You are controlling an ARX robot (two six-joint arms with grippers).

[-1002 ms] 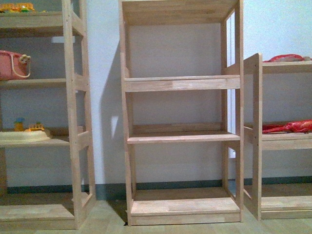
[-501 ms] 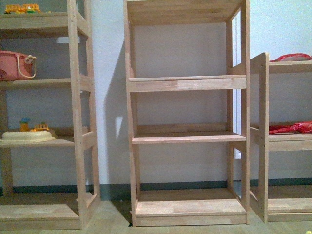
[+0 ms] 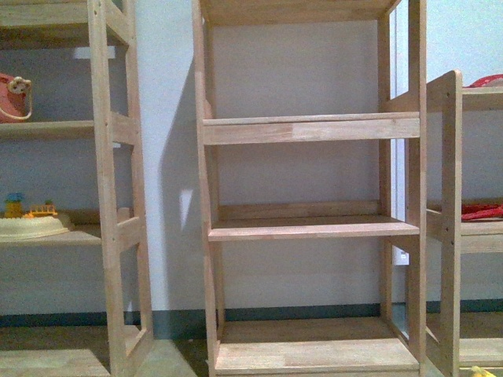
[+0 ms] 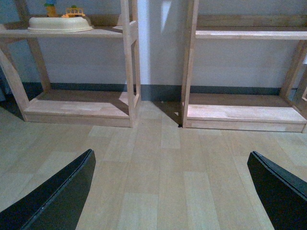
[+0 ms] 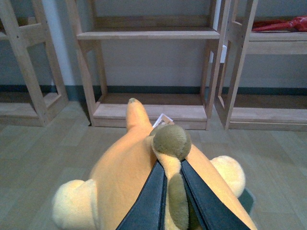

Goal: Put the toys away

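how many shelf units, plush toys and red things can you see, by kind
shelf units: 3 (left, middle, right)
plush toy: 1, in the right claw
red things: 2, both on the right unit (upper, lower)
total: 6

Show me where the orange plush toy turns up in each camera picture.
Front view: not clearly in it; a yellow sliver at the bottom right corner may be it.
Left wrist view: not in it.
Right wrist view: the plush toy fills the lower middle, pinched by the right tool.
Shared landmark: the middle shelf unit, whose bottom board shows in all three.
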